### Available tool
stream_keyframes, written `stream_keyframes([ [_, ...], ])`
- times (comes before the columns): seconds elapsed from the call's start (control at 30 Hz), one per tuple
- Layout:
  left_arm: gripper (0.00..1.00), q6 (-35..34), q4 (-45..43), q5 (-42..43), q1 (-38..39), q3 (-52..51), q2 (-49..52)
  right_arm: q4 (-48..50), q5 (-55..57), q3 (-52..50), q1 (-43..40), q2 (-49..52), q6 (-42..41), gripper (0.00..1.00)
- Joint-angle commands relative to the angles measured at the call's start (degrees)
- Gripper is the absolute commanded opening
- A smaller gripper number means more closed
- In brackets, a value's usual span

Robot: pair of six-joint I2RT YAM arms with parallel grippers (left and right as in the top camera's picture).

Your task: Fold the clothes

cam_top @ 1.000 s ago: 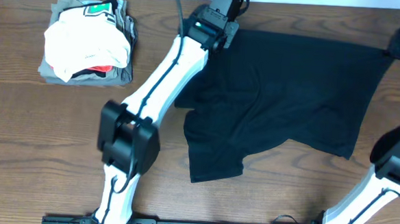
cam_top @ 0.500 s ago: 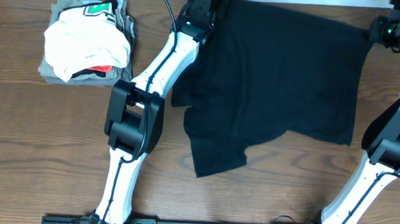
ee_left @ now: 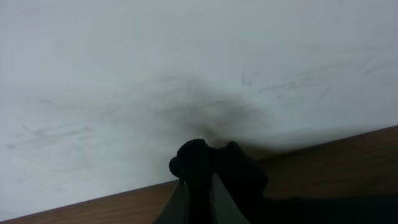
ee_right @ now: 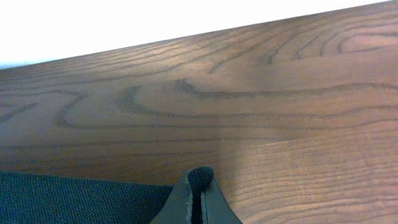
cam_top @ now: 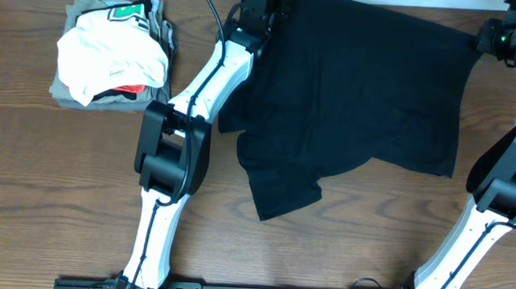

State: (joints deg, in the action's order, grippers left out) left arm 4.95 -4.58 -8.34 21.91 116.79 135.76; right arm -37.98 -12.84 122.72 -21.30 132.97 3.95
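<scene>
1. Overhead view is showing a black shirt (cam_top: pixel 358 97) spread over the far right part of the tabletop (cam_top: pixel 61 196), with its far edge held up along the back edge of the tabletop.
2. The left gripper (cam_top: pixel 262 1) is sitting at the shirt's far left corner and the right gripper (cam_top: pixel 496 37) at its far right corner. Both arms are reaching out toward the back of the tabletop.
3. In the left wrist view, the left gripper's fingers are pressing together on a small bunch of black fabric, so this gripper is gripping the black shirt. A pale wall (ee_left: pixel 186 62) is filling most of the view behind it.
4. In the right wrist view, the right gripper's fingers are pinching tight with a tuft of dark cloth sticking up between their tips, so it is also gripping the black shirt. More of the fabric is hanging above the wood at the lower left of that view.
5. The near edge of the shirt is lying uneven and creased. At its left end, a flap like a sleeve is pointing toward the near side of the tabletop.
6. A pile of clothes (cam_top: pixel 112 53) is sitting in the far left corner, well apart from the shirt. A white garment is lying on top, grey cloth is lying underneath, and bits of red and green are showing.
</scene>
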Motion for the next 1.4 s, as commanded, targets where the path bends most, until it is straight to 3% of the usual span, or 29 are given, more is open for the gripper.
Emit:
stream_keyframes([
  [0.0,0.06,1.03,0.04,-2.8,-3.26,0.57,1.42,0.46,4.48,0.22,-0.85,0.48,1.51,0.01],
  [0.23,0.06,1.01,6.56,-2.82,-2.95,0.59,-0.85,-5.11,3.13,0.24,-0.81,-0.87,1.46,0.01],
  [0.63,0.06,1.01,32.83,-2.8,-1.4,0.59,-10.58,-22.77,2.95,0.24,-1.81,-3.15,1.46,0.01],
  [1.0,0.06,0.31,52.11,-2.19,1.46,0.5,-12.41,-28.7,2.95,0.24,-4.26,-3.21,1.49,0.01],
  [1.37,0.06,0.35,55.91,3.32,1.97,-7.13,-11.67,-28.94,2.95,0.22,-4.24,-3.19,1.51,0.01],
])
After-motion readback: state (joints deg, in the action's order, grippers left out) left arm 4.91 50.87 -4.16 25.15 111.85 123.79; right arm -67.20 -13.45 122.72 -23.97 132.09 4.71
